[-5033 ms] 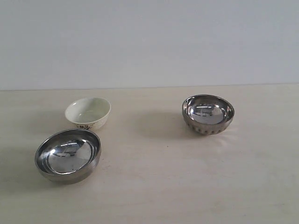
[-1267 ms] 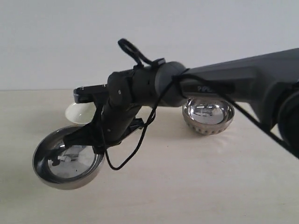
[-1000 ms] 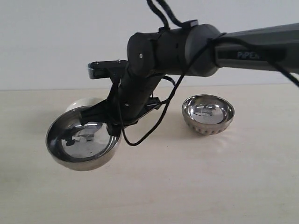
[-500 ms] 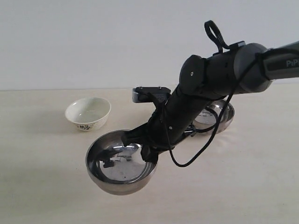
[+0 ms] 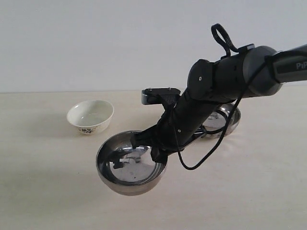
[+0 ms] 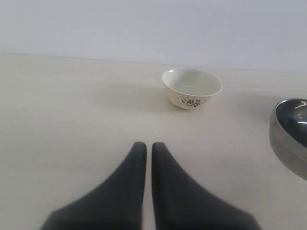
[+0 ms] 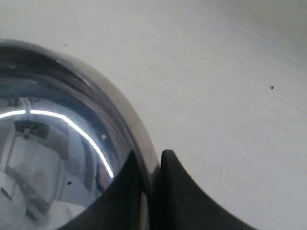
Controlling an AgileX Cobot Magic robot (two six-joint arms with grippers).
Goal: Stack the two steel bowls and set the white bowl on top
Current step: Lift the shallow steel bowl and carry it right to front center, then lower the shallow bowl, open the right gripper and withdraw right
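The wide smooth steel bowl (image 5: 130,163) hangs just above the table near the middle front, tilted slightly. My right gripper (image 5: 156,149) is shut on its right rim; in the right wrist view that gripper (image 7: 149,160) has one finger inside the bowl (image 7: 57,143) and one outside. The ribbed steel bowl (image 5: 225,120) sits behind the right arm, mostly hidden. The white bowl (image 5: 90,116) stands upright at the back left, also seen as the white bowl (image 6: 192,87) in the left wrist view. My left gripper (image 6: 145,146) is shut, empty, and out of the exterior view.
The pale table (image 5: 48,191) runs to a plain white wall behind. The right arm (image 5: 230,79) with a dangling black cable (image 5: 192,165) reaches across from the right. The held steel bowl's edge (image 6: 290,134) shows in the left wrist view.
The right gripper reached in, closed on the wide steel bowl at the front left, lifted it and carried it rightward toward the middle; in the last half second it shifted slightly right.
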